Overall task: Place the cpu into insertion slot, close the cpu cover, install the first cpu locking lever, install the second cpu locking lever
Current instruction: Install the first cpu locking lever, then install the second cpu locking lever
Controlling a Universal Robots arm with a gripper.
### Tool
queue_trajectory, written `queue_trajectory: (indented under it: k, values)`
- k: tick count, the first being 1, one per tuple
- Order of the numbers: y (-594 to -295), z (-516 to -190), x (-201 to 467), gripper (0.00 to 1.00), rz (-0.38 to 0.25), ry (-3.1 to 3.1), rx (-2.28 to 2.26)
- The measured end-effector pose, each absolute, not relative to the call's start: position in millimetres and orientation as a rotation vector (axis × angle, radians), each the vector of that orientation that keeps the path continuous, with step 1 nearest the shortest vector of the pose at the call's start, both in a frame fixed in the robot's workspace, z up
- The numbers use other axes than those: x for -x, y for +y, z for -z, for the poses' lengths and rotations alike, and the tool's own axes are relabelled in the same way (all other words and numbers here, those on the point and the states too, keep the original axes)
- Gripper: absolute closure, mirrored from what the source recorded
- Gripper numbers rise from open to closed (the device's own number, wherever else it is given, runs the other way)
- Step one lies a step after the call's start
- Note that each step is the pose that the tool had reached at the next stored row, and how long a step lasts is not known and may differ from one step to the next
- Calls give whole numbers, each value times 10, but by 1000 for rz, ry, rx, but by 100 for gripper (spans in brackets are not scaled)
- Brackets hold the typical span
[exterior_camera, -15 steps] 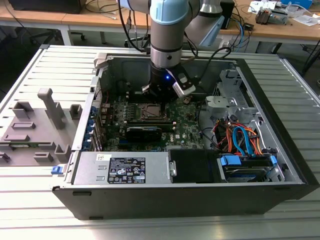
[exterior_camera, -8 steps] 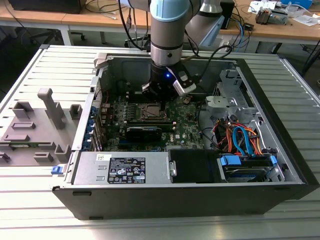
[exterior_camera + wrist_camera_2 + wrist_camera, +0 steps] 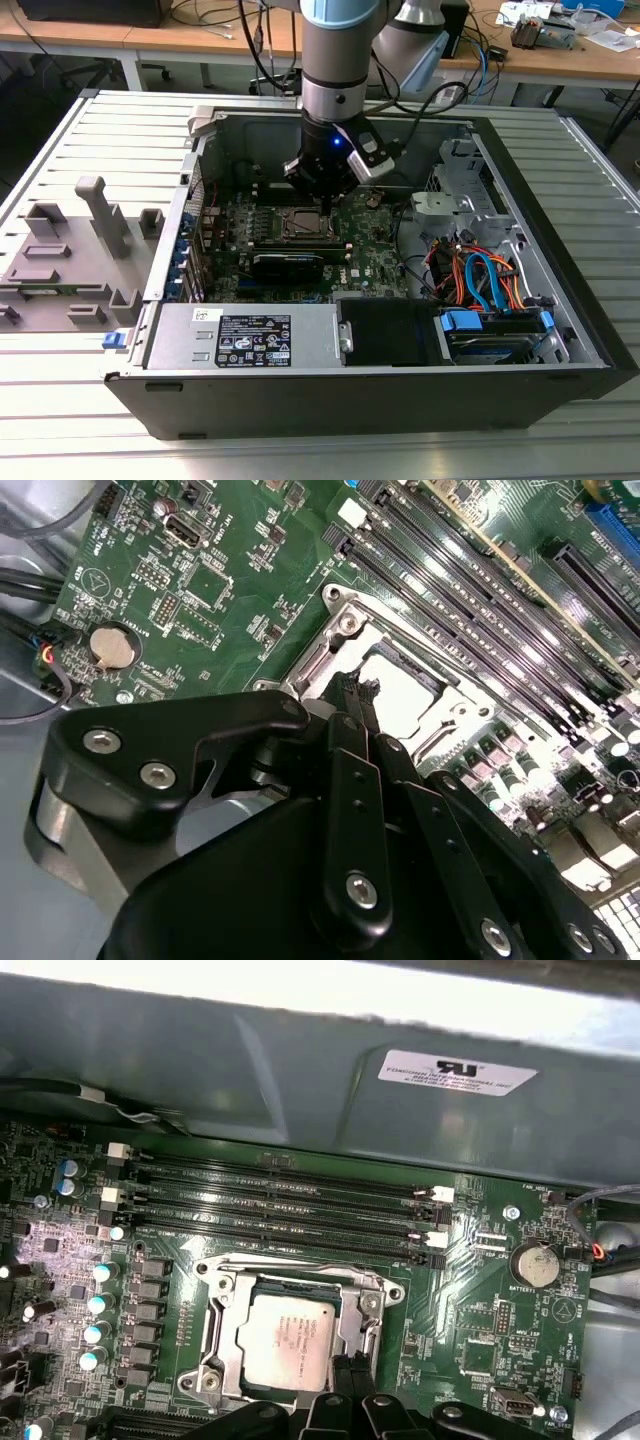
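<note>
My black gripper (image 3: 352,695) hangs just above the silver-rimmed insertion slot (image 3: 400,670) on the green board (image 3: 230,570), beside a coin battery (image 3: 112,646).

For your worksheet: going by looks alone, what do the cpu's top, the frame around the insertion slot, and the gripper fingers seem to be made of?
The cpu: top looks like matte silvery metal, with a soft even sheen. The insertion slot: its frame looks like bright bare metal, throwing sharp glints. The gripper fingers: matte black, possibly coated metal or plastic, held together with silver screws.
</note>
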State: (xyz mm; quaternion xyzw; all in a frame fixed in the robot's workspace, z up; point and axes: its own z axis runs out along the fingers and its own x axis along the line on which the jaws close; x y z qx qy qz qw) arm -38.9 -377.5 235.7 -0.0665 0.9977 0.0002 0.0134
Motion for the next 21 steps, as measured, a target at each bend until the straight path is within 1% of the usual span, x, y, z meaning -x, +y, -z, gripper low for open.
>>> queue_trajectory:
  k: [21]
  values:
    - [-3805,-2400,397,89,-9,3108,207]
